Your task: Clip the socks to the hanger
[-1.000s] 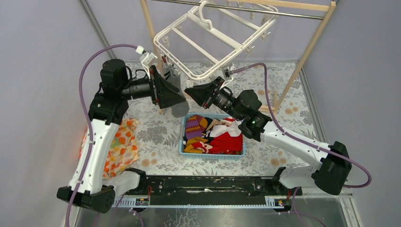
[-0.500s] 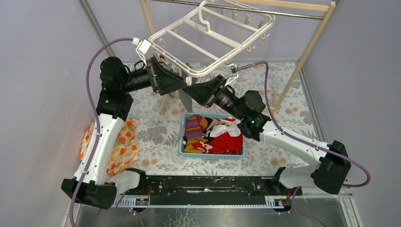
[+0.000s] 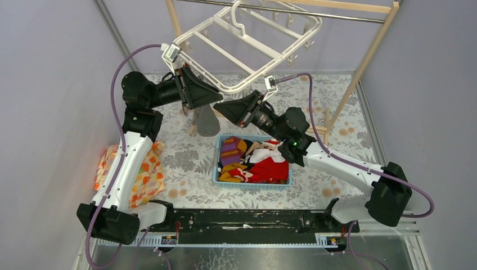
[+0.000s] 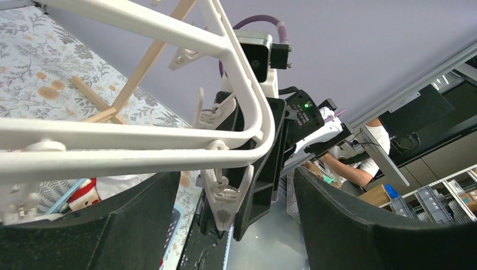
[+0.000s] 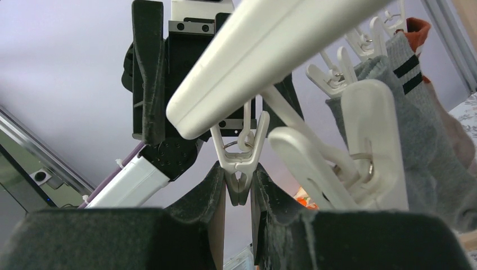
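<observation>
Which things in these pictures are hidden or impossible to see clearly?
- Top view: the grey sock's cuff, hidden behind the left hand.
- Right wrist view: the sock's lower end, behind the right hand around a clip.
- Top view: more socks in the basket, too small among the clothes.

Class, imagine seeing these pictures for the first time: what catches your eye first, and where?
The white hanger tilts from the rail at top centre; the left gripper gapes at its near edge, and the right gripper pinches a clip. A grey sock hangs clipped below; a blue basket of bright clothes sits at centre.
</observation>
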Motion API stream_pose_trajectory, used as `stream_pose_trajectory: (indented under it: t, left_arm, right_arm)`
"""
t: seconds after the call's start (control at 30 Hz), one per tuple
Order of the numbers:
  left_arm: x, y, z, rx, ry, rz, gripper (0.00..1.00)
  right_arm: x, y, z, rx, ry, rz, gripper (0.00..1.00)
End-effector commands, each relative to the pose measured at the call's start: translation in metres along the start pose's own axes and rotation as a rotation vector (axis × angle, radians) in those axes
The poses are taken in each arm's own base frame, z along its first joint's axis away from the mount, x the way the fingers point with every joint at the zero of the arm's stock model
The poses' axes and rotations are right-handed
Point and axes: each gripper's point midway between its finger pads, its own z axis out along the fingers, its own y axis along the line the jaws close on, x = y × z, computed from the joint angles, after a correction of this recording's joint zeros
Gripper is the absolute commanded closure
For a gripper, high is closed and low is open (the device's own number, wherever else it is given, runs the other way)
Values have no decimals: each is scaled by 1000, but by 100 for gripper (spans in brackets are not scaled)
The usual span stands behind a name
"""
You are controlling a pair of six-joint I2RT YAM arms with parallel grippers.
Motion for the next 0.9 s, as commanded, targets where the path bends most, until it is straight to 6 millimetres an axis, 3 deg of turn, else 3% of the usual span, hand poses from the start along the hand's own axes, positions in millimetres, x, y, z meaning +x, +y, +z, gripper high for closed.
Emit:
stream_pose_trajectory:
  t: [0.0,0.47,0.73,0.87]
  left_arm:
    - [-5,-9,0,48,-9,45,21]
    - [4,13,-1,-14,-11,3,30]
    - [7,16,-1,-23,-1,2,30]
    - [3,16,1,-14,-3,1,36]
  right_arm:
    - [-8,28,4,-101,-12,16,100]
    - [-5,24,10,-101,-5,25,100]
    - [-7,26,10,-102,-5,12,100]
    - [-5,26,12,-110,2,21,100]
